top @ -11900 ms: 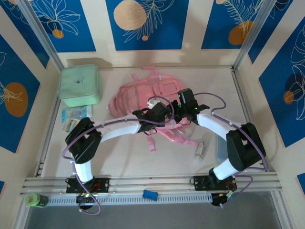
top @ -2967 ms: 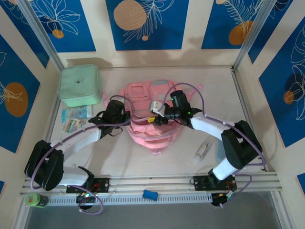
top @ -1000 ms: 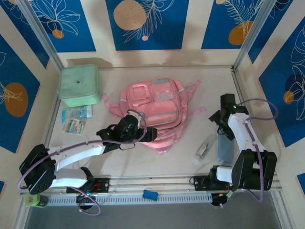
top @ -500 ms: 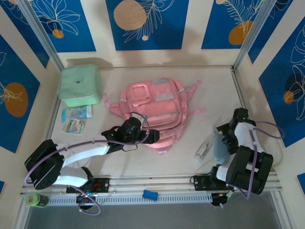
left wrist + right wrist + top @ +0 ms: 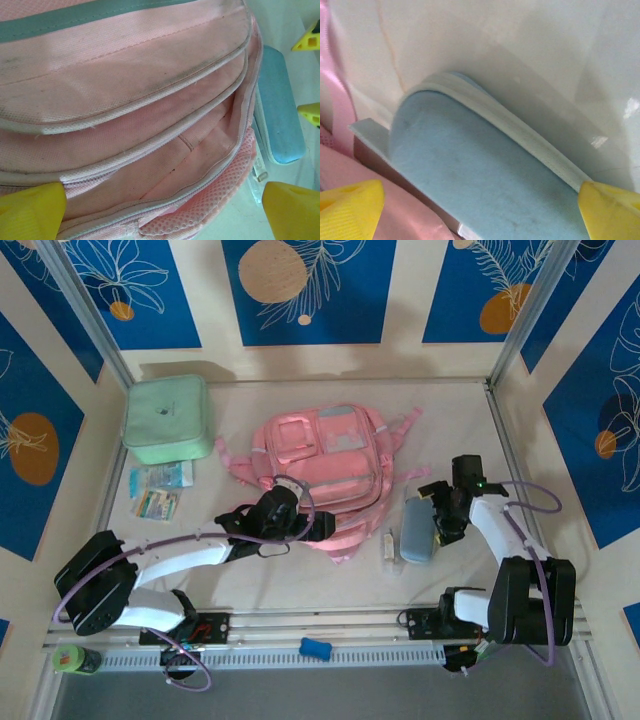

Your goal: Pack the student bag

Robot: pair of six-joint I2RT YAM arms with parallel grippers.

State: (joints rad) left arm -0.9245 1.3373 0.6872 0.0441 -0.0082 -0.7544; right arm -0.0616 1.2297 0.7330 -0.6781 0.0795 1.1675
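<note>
Top view, bag: the pink student bag [image 5: 320, 465] lies flat in the middle of the table [image 5: 300, 580], with its front up.
Top view, left hand: the left gripper [image 5: 322, 528] is at the near edge of the bag. Its fingers are wide apart and hold nothing.
Top view, right hand: the right gripper [image 5: 437, 512] is just right of the bag. Its fingers are wide apart over a blue case [image 5: 417, 532].
Top view, other things: a small clear tube [image 5: 389, 543] lies just left of the blue case. A green case [image 5: 167, 420] sits far left, with small packets [image 5: 158, 490] on its near side.
Left wrist view: a bag pocket gapes open between the yellow left fingertips [image 5: 30, 210]. The blue case lies right of the bag.
Right wrist view: the blue case lies on the table between the yellow right fingertips [image 5: 350, 207]. They do not press it. Pink bag cloth is at its left.
</note>
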